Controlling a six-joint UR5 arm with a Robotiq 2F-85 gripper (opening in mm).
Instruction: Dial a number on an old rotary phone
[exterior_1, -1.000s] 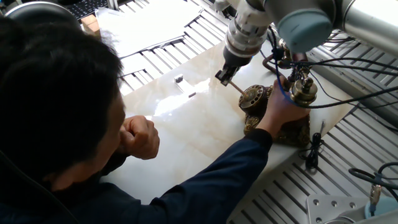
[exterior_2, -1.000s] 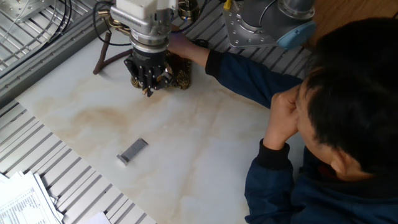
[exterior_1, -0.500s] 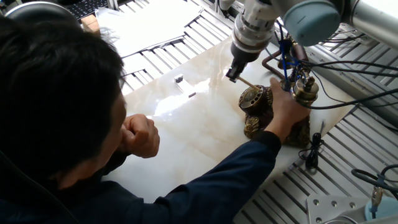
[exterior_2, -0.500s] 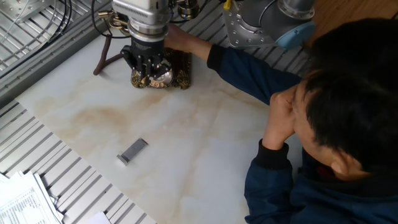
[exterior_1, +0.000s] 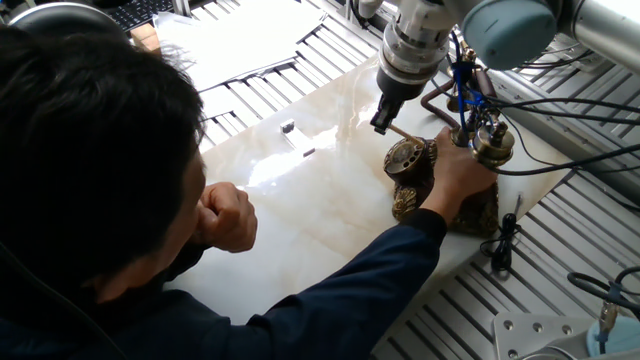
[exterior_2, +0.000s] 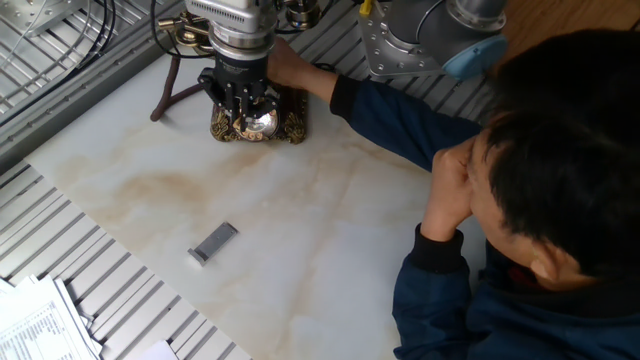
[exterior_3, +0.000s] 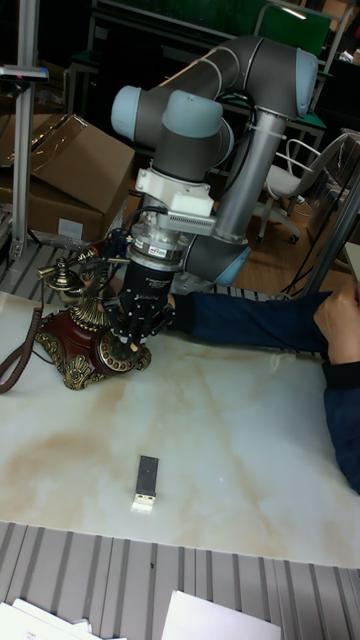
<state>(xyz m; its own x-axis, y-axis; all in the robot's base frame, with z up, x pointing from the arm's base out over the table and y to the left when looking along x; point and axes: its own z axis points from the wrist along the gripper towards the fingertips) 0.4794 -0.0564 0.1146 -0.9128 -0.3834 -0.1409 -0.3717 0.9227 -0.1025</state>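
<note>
The old rotary phone stands upright near the marble slab's far edge, dark embossed base, dial facing me.

Marble-look tabletop, cardboard boxes, office chair behind.

A robotics lab or workshop, by all signs. Grey industrial arm with pale blue joint caps, mounted over a marble-patterned desk laid on ribbed aluminium framing. Loose black cables trailing across the slats. Cardboard boxes stacked behind, next to an office chair and dark shelving. Printed papers at the desk's edge, a keyboard in one corner. Seated beside it, a person in a navy jacket.
</note>
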